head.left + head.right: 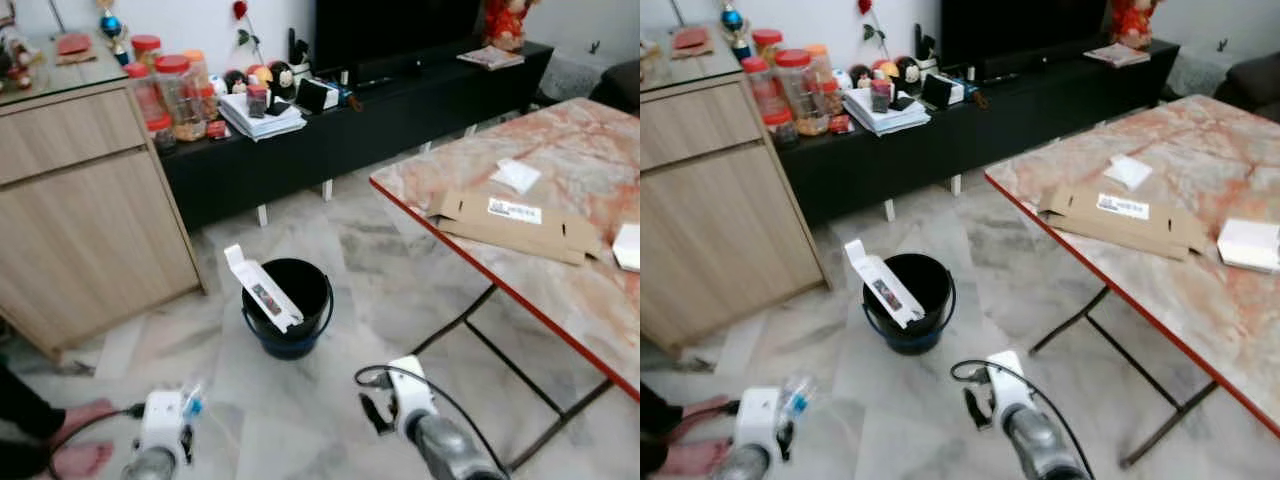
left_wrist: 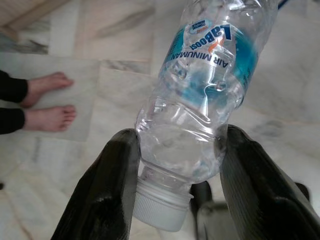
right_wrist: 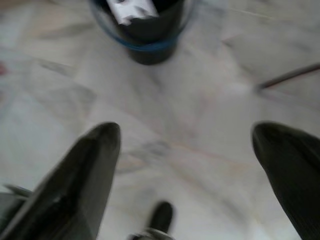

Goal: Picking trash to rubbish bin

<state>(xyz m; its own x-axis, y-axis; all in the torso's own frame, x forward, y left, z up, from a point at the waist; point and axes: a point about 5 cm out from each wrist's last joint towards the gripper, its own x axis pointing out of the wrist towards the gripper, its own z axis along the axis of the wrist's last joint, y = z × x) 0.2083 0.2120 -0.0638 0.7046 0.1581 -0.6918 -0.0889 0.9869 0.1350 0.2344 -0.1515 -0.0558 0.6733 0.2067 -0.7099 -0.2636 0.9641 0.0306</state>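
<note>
A black bin (image 1: 288, 305) with a blue handle stands on the marble floor ahead; a white carton (image 1: 262, 288) leans on its near-left rim. My left gripper (image 2: 175, 175) is shut on a crushed clear plastic bottle (image 2: 205, 95) with a blue label and white cap, held near the neck. In the left eye view that bottle (image 1: 192, 402) shows low at the left, short of the bin. My right gripper (image 3: 185, 145) hangs open over bare floor, with the bin (image 3: 145, 35) beyond its fingertips.
A marble-topped folding table (image 1: 560, 300) with flattened cardboard (image 1: 510, 225) stands at the right. A wooden cabinet (image 1: 80, 200) and a black TV bench (image 1: 340, 130) line the back. A person's bare feet (image 1: 75, 440) rest on the floor at the near left.
</note>
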